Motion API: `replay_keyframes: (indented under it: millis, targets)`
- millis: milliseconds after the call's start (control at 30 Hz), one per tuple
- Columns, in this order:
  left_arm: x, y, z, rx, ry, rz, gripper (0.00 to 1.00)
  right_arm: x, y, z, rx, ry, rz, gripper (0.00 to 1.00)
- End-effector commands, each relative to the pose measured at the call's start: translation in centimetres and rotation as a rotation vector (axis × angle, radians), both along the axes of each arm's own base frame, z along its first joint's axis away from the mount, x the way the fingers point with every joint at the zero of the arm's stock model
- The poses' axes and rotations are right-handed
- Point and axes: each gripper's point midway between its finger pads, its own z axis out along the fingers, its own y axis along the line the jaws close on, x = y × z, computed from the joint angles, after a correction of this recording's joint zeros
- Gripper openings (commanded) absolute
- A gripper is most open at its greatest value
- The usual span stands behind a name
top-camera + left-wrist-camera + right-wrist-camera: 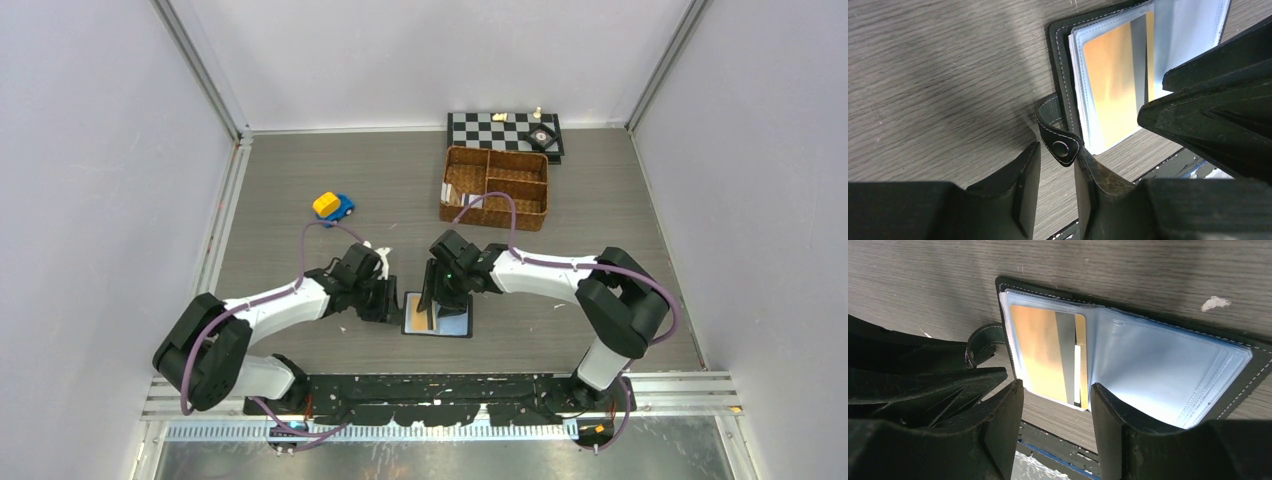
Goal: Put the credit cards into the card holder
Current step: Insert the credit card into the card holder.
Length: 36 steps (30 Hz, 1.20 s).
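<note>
Seen from above, the right gripper (433, 308) hides the middle of the open card holder (456, 324); the pieces (538, 111) on the chessboard (480, 128) are too small to identify.

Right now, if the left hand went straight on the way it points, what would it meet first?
The left hand would probably meet the snap tab of the card holder first; it curls up right between the fingers. Depth is unclear.

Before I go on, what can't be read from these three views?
- Top view: the right gripper covers part of the wallet; pale items in the basket are too small to identify.
- Left wrist: the right gripper and the frame edge cut off the wallet's far half.
- Right wrist: stacked sleeves hide whatever lies beneath them.
</note>
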Motion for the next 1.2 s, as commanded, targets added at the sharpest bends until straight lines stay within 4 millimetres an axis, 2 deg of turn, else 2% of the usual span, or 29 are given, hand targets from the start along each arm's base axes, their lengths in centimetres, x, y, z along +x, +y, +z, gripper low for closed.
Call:
replay_keyframes:
  millis: [0,400,733,933,1167]
  targets:
    - [0.3,-0.5,0.0,-0.037,-0.012,0.003,0.32,0.5,1.1,0.7,0.024,-0.021,-0.010,0.56]
    - [-0.1,-0.9,-1.0,-0.055,0.016,-0.004,0.17,0.2,1.5,0.1,-0.008,-0.014,0.003,0.51]
    - [-0.1,-0.6,-1.1,-0.046,0.017,0.007,0.15,0.7,0.6,2.4,-0.042,-0.078,-0.008,0.51]
    - [-0.1,-0.6,-1.1,-0.044,0.017,0.008,0.14,0.4,-1.2,1.1,-0.131,-0.066,-0.032,0.52]
    - [-0.1,-0.6,-1.1,-0.045,0.018,0.008,0.13,0.1,-0.5,0.3,-0.115,-0.048,-0.015,0.52]
